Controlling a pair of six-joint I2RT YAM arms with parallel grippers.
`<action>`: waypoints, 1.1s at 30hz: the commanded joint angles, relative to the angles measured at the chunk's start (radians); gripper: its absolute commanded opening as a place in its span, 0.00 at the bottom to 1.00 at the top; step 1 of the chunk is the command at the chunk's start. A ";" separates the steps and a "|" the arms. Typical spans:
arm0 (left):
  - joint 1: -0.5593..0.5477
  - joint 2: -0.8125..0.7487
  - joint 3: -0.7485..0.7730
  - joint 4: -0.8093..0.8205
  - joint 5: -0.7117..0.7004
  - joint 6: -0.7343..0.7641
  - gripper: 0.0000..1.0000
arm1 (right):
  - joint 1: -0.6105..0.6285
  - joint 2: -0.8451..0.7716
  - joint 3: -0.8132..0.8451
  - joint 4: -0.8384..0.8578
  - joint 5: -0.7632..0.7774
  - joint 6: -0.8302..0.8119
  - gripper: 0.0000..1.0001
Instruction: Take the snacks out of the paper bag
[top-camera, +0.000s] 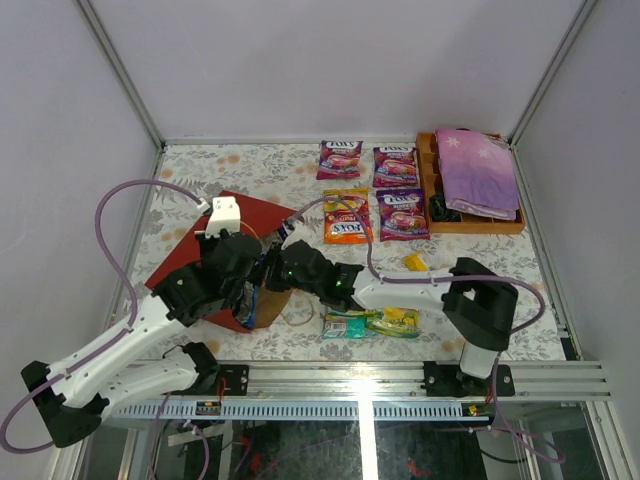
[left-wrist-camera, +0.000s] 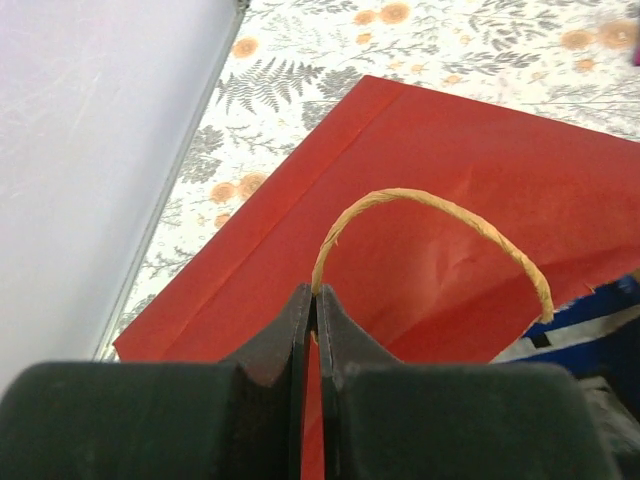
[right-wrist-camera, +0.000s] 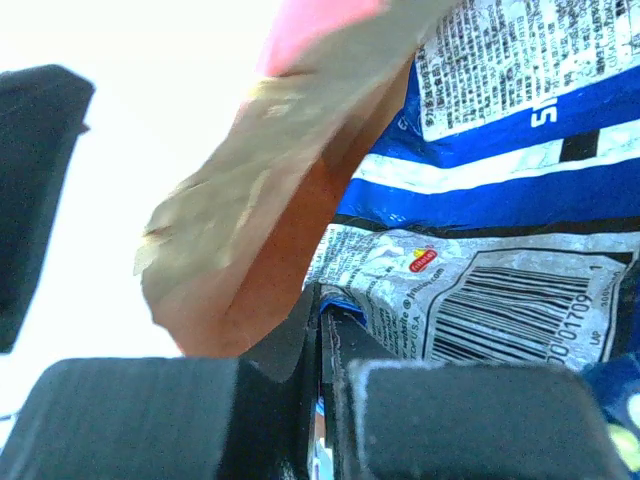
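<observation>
- left hand (left-wrist-camera: 314, 296) is pinched shut on the cord handle (left-wrist-camera: 400, 193) of the red paper bag (left-wrist-camera: 420, 130), which is on the left side of the worktop (top-camera: 480, 270)
- right hand (right-wrist-camera: 320, 300) is clamped on the edge of the blue doritos bag (right-wrist-camera: 500, 180), right at the paper bag's mouth
- four candy pouches (top-camera: 347, 218) sit at the back, the green-yellow pouch (top-camera: 370, 322) is near the front, and the yellow bar (top-camera: 414, 262) is between them

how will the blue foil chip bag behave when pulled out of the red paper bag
Likely light and floppy: the blue foil chip bag is thin, crinkled film, so it should sag from the edge pinch of the right gripper. The glossy surface may slip. It could drag on the red paper bag lying over it.
</observation>
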 joint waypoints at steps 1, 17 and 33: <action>0.015 0.021 0.016 -0.013 -0.138 -0.060 0.00 | 0.009 -0.167 0.056 -0.083 -0.108 -0.180 0.00; 0.017 -0.137 -0.073 0.206 -0.120 0.242 0.00 | -0.219 -0.455 0.360 -0.377 -0.226 -0.573 0.00; 0.014 -0.406 -0.204 0.217 0.348 0.718 0.00 | -0.577 0.473 1.254 -0.609 -0.645 -0.530 0.00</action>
